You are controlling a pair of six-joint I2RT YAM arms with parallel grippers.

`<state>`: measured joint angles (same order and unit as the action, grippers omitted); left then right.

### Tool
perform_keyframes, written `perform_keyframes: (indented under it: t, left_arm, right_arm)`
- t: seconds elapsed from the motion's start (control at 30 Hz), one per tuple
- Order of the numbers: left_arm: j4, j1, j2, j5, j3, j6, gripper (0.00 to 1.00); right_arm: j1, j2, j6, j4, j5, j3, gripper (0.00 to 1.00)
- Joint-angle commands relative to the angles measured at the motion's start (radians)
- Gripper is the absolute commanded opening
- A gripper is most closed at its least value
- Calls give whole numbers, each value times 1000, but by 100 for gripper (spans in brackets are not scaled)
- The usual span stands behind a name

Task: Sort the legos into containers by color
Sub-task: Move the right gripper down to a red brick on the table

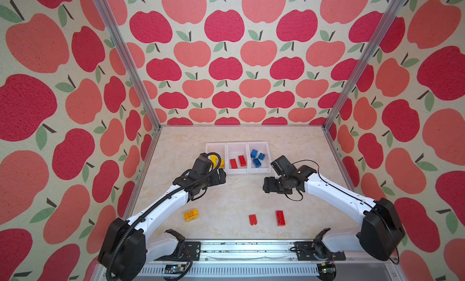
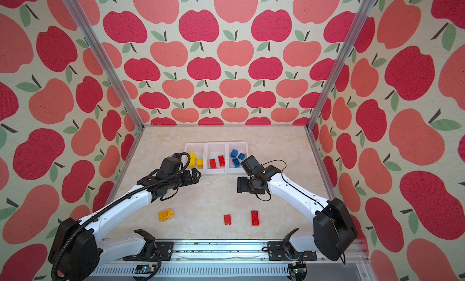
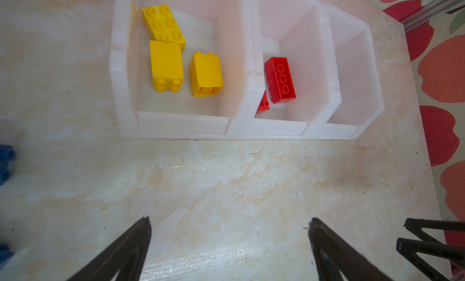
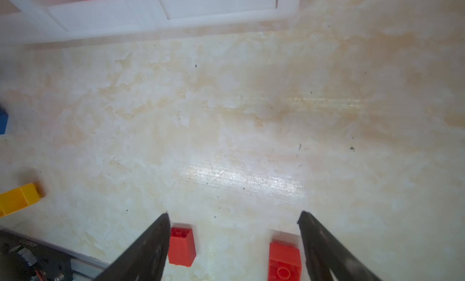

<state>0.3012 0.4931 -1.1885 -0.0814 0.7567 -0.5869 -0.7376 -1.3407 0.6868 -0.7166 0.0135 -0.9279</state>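
Here, front of the table [image 1: 226,204]: a rounded yellow lego [image 1: 191,215], a small red lego [image 1: 253,219] and an oblong red lego [image 1: 280,218] lie loose and apart.
Right gripper [image 4: 234,213]: jaws spread, empty, over bare tabletop between the loose reds and the bins.
Left gripper [image 3: 229,220]: jaws spread wide, empty, just short of the bins.
Containers [image 1: 237,171]: three joined white bins hold yellow legos [image 3: 166,63] at the left end, red legos [image 1: 242,160] in the middle and blue legos [image 1: 256,162] at the right end.

Left arm [image 1: 161,206] stretched forward, left fingers [image 3: 125,252] spread wide — empty, right arm [image 1: 332,191] angled inward, right fingers [image 4: 146,249] parted, empty.
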Motion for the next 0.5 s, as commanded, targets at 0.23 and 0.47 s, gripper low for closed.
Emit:
perform_keyframes:
  t: [0.23, 0.47]
  left_arm:
    - [-16, -7, -17, -14, 15, -2, 100]
    - [-16, -8, -20, -18, 16, -1, 100]
  right_arm:
    - [-112, 51, 138, -88, 46, 147, 81]
    - [-197, 43, 215, -110, 79, 200, 78]
